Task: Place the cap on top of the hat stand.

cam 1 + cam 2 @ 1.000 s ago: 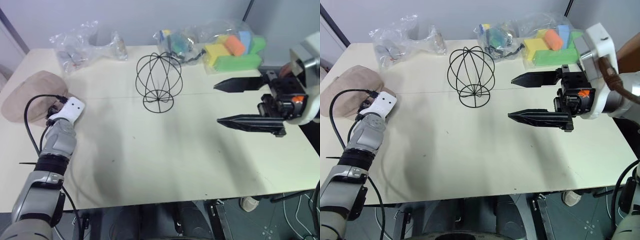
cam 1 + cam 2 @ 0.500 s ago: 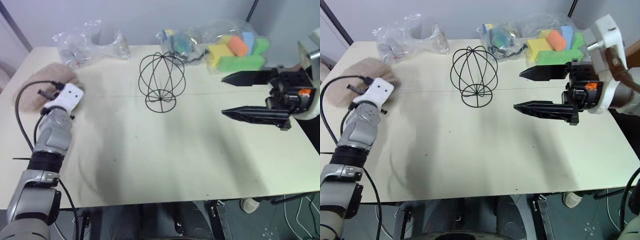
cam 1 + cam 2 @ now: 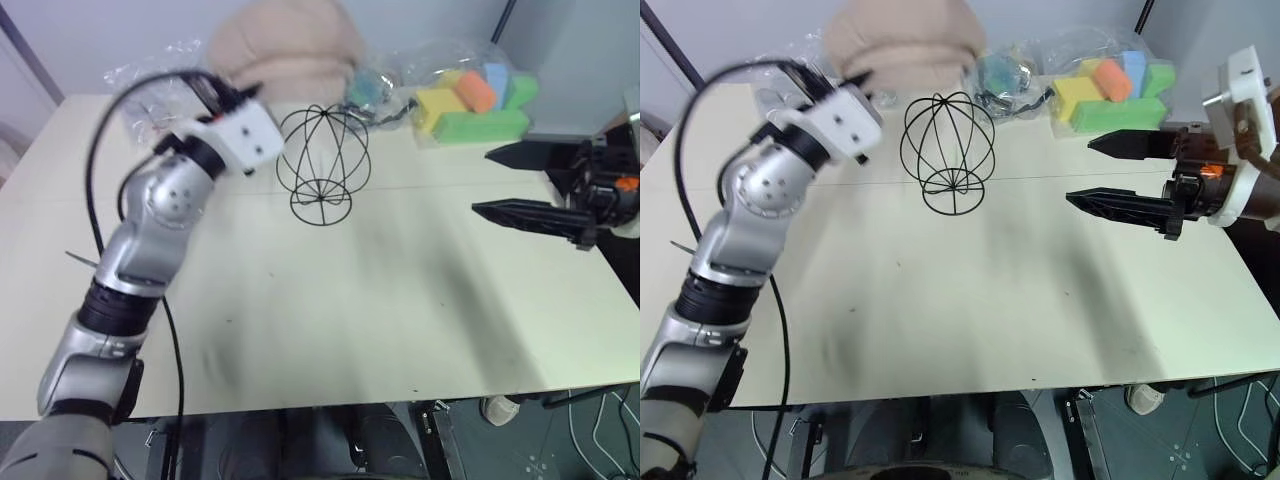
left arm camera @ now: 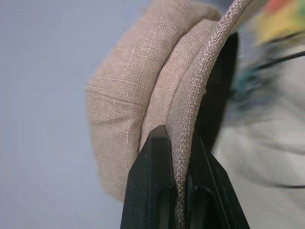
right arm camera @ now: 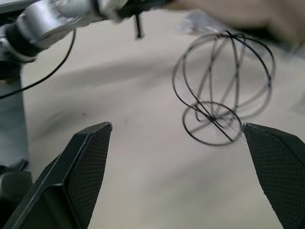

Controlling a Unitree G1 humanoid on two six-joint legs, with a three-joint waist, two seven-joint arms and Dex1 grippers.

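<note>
Cap (image 3: 285, 45) aloft, up-left of stand (image 3: 322, 165).
Left gripper (image 4: 177, 157) jaws pinching cap's stiffer edge; right gripper (image 3: 1120, 172) jaws spread, empty, above table (image 3: 400, 300). Soft, light, floppy; edge hold judged sound.

The cap (image 3: 285, 48) is smeared by motion and its crown is at the upper edge of the head views, while the left gripper (image 4: 177, 157) fingers (image 4: 152, 181) pinching its brim are hidden behind the white wrist housing (image 3: 248, 135) there. Between those fingers in the left wrist view, the brim's lower run leaves the picture, and the far finger is partly covered by fabric. Past the right gripper (image 5: 178, 138) fingers, the hat stand (image 5: 224, 86) top blurs into the cap.
</note>
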